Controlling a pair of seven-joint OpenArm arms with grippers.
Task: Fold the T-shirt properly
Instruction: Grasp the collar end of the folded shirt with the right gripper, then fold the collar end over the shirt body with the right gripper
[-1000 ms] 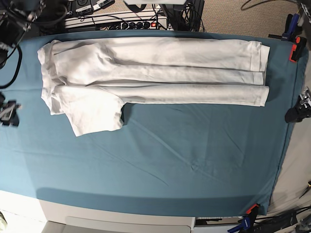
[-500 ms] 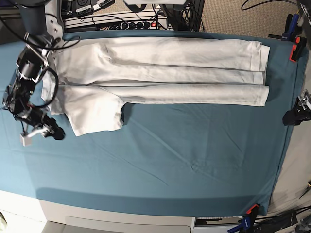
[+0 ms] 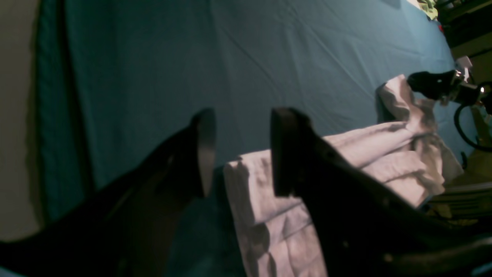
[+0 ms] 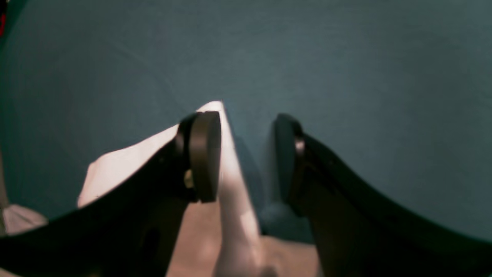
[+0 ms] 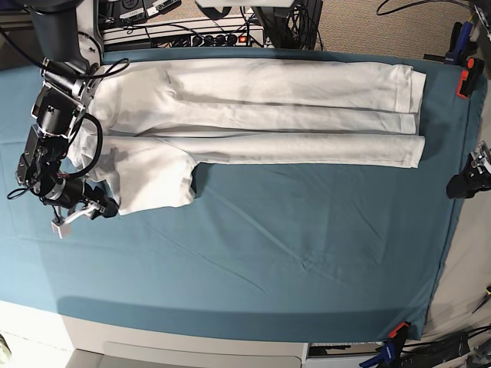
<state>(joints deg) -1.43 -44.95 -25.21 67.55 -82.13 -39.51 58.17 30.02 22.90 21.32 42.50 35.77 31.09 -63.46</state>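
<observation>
Folding is half done: the shirt (image 5: 253, 115) lies in a long strip (one sleeve sticks out); both claws open, holding nothing.

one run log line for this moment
right gripper: open at T-shirt sleeve corner | left gripper: open, off hem end | shirt: flat on cloth

Robotics lab: clamped teal cloth (image 5: 307, 253), power strip (image 5: 211, 37), cables (image 5: 295, 23)
</observation>
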